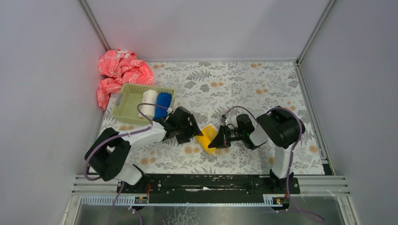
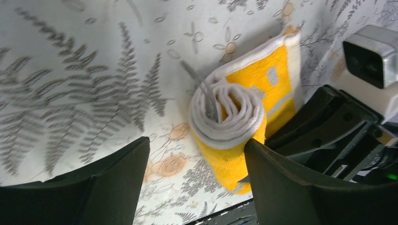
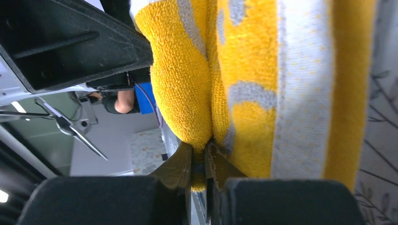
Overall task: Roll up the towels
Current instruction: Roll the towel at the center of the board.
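Observation:
The yellow-orange towel [image 1: 207, 138] lies on the patterned table between my two grippers, partly rolled. In the left wrist view its white-edged spiral [image 2: 228, 123] faces the camera and a flat tail runs away behind it. My left gripper [image 2: 197, 157] stands open around the near end of the roll, the right finger [image 2: 281, 183] against its side. My right gripper [image 3: 199, 157] is shut on a fold of the yellow towel [image 3: 244, 70]. The cream-white towel [image 1: 149, 103] and the blue towel [image 1: 163, 104] lie rolled in the green basket [image 1: 129, 96].
A pink-red patterned cloth [image 1: 119, 72] is bunched in the far left corner behind the basket. Walls close the table on the left, back and right. The arms' black base rail [image 1: 206, 183] runs along the near edge.

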